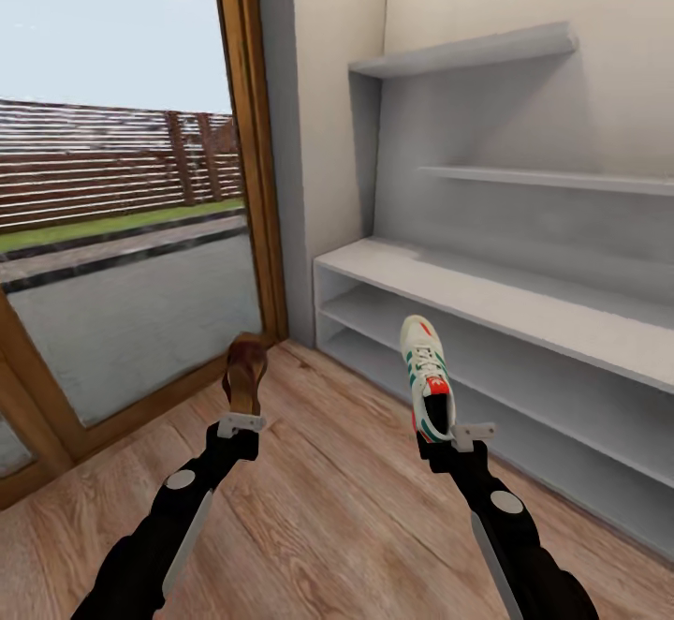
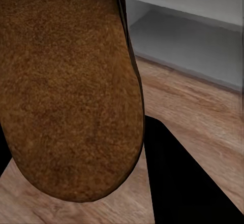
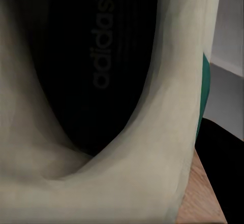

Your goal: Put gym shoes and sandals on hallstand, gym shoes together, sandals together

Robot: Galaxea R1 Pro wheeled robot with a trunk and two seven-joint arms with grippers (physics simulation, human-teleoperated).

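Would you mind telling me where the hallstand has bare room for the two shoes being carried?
The hallstand's top board is bare from its window-side end along the back wall. The two open tiers beneath look bare too. The left pincer holds a sandal and the right pincer a gym shoe, so the only crowding is around them.

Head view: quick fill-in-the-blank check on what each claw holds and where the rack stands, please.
1. The left claw grips a dark brown leather ____.
2. The right claw grips a white lace-up ____ with green side stripes.
3. The white two-tier hallstand stands to the robot's ____.
4. All visible tiers of the hallstand hold ____ shoes.

Missing words: sandal; gym shoe; right; no
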